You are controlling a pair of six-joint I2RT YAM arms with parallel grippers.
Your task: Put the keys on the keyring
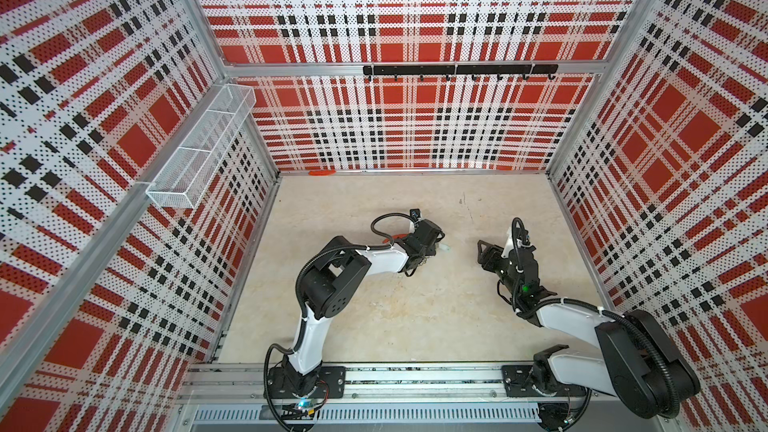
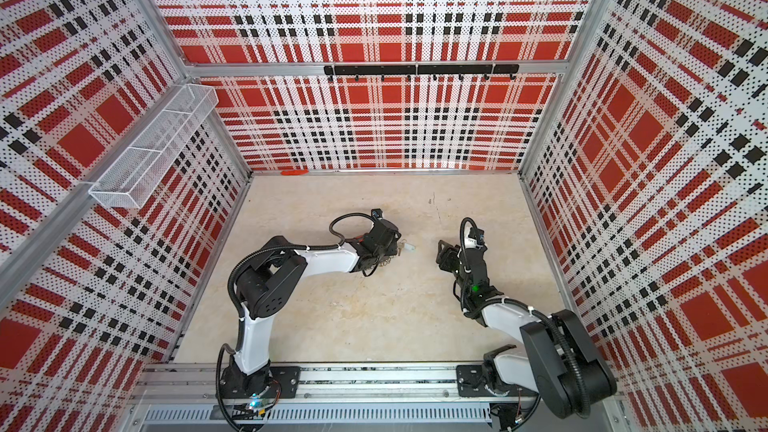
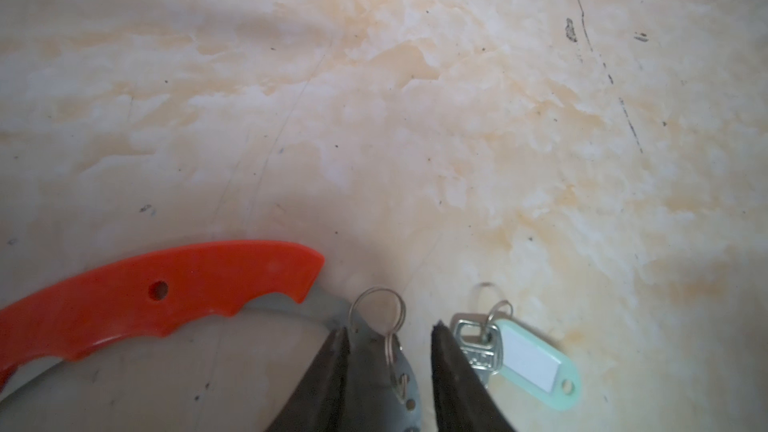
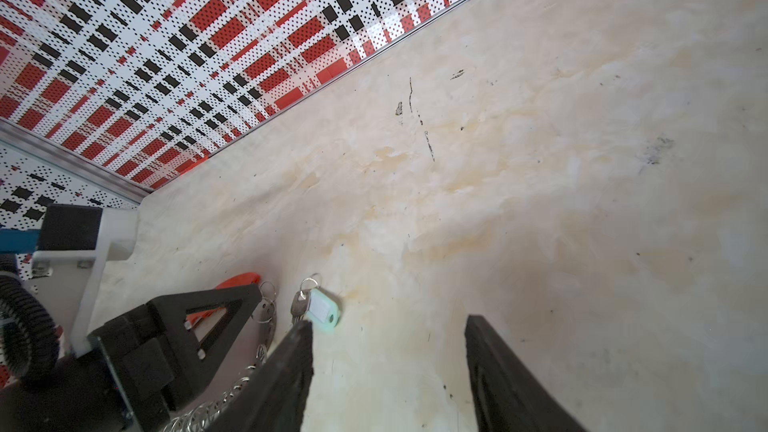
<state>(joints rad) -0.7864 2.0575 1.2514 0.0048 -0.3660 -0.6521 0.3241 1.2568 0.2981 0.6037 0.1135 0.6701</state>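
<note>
Closest to the left wrist camera: left gripper [image 3: 390, 326], fingers [image 3: 332, 371] part open, astride the keyring [image 3: 324, 305], its grey band [image 3: 368, 367] against one finger, a slight gap at the other; no clamp visible. Red handle [image 3: 158, 284] curving away left.

Just right of those fingers, flat on the worktop [image 3: 415, 118]: the keys [image 3: 478, 347], pale tag [image 3: 536, 363] at the end toward the right gripper [image 4: 388, 320]. Long axis roughly along the line between both arms.

Right gripper part open, empty, near yet farther off than the left. Likely its job: reaching left for the tag end.

From above, merely a pale speck for the keys [image 2: 405, 248], but clear spacing of both arms; up close, the bundle's own wire loop [image 3: 496, 313].
</note>
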